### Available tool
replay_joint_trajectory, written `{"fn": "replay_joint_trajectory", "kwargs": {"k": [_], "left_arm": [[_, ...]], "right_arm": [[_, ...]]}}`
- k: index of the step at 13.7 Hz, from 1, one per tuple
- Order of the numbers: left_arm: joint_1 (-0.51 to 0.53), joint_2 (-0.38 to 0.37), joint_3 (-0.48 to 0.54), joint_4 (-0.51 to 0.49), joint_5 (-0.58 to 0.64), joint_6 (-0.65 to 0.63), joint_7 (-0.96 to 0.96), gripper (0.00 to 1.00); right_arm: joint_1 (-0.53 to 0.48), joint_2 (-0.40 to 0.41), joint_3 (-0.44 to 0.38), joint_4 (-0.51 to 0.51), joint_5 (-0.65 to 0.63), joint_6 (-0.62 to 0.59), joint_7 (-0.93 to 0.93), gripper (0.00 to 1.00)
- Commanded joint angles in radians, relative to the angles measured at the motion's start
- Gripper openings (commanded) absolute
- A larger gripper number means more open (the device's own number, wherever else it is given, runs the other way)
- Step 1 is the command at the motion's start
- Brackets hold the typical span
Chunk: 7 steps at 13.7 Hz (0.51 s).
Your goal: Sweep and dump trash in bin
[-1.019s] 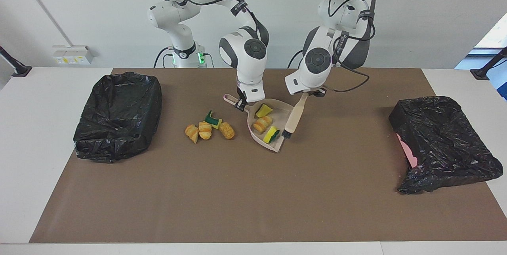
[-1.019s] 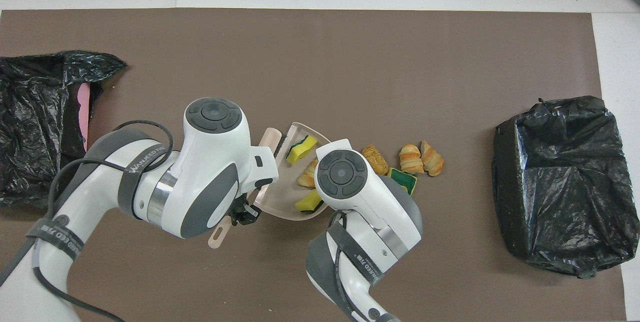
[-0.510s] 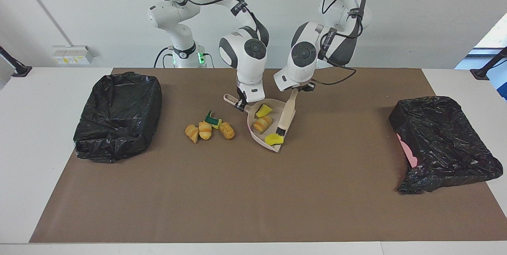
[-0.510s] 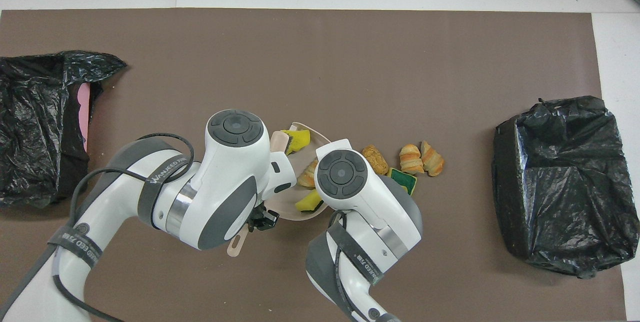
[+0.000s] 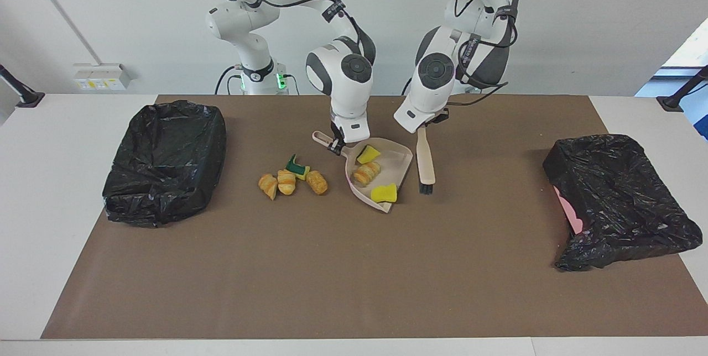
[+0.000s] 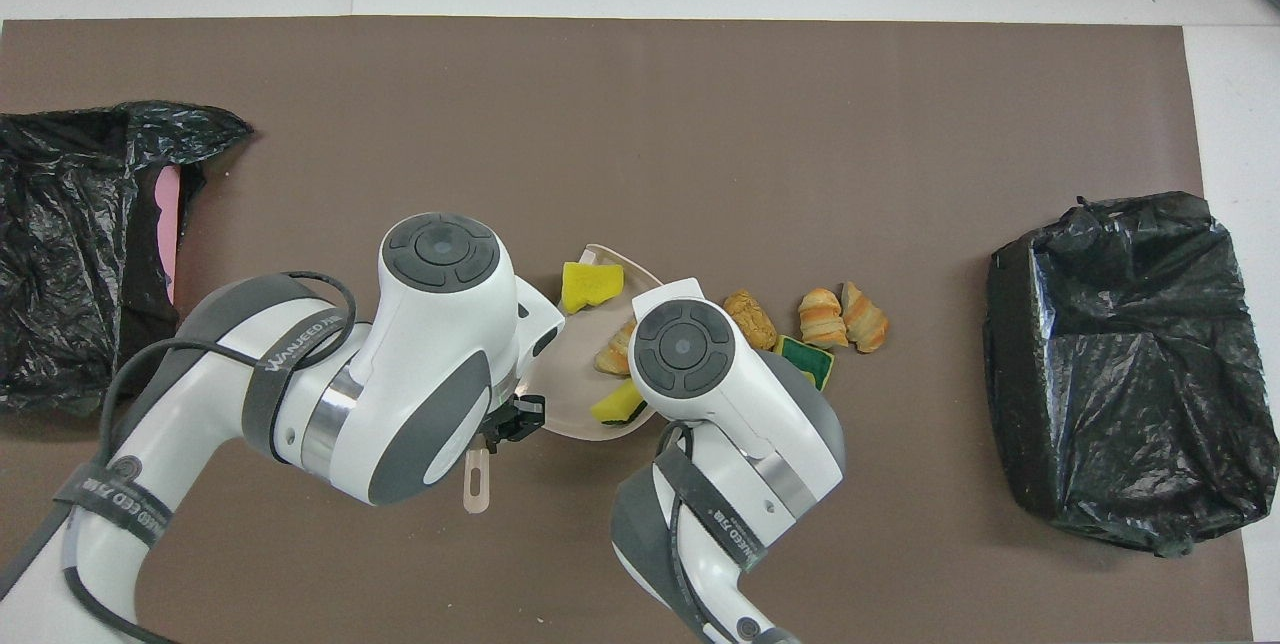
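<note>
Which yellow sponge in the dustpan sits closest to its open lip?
The all-yellow sponge chunk at the dustpan's lip, farthest from the robots; the other sponge lies by the handle.

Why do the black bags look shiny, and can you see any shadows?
Facing view: the black bag at the right arm's end catches pale glints on its crinkles; the brush throws a faint shadow on the brown mat. Overhead view: the bag shows the same glints.

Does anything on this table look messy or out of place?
Yes. Four scraps lie loose on the brown mat beside the dustpan, which holds three. The bin bag at the left arm's end sags, baring pink.
</note>
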<state>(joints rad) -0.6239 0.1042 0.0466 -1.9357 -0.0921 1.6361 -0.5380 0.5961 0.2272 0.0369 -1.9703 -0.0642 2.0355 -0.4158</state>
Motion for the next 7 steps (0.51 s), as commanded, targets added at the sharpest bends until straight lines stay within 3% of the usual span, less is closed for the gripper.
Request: {"fn": "replay_joint_trajectory", "kwargs": {"k": [1, 3, 7], "left_arm": [[-0.03, -0.079, 0.001, -0.121, 0.017, 0.086, -0.105, 0.0], [-0.048, -0.112, -0.004, -0.184, 0.006, 0.146, -0.148, 0.0], [-0.069, -0.141, -0.007, -0.229, -0.072, 0.151, -0.137, 0.0]], "right_arm": [[-0.044, -0.077, 0.0, -0.007, 0.006, -0.085, 0.0, 0.0], [-0.097, -0.12, 0.0, 0.008, 0.006, -0.177, -0.066, 0.0], [-0.226, -0.16, -0.003, 0.098, 0.006, -0.42, -0.142, 0.0]]}}
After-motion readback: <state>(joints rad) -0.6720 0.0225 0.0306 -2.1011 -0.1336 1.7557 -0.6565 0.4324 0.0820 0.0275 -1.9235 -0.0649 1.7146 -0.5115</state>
